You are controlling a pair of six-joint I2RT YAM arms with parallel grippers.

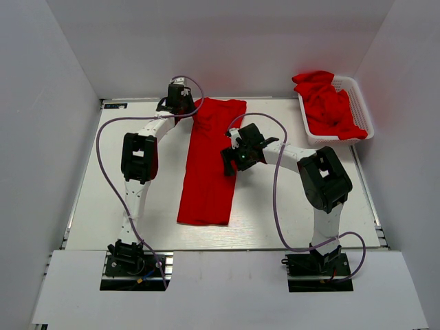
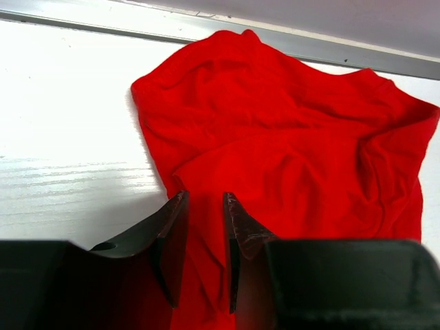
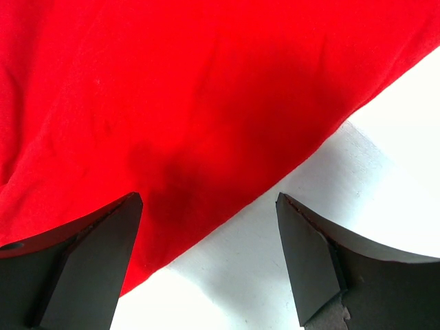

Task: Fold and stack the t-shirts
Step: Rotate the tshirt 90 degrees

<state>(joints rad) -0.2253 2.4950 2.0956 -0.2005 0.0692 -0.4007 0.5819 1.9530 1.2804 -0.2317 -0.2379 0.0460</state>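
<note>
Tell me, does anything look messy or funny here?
Yes. The red t-shirts in the white basket are a crumpled heap spilling over its rim. The folded t-shirt on the table lies slanted, its far end wrinkled.

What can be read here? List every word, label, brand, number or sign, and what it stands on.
No readable text in any view.
Red t-shirt on the table: plain, no print.
Red t-shirts in the white basket: no print or label showing.
Small dark plate at the table's far left corner: too small to read.
</note>
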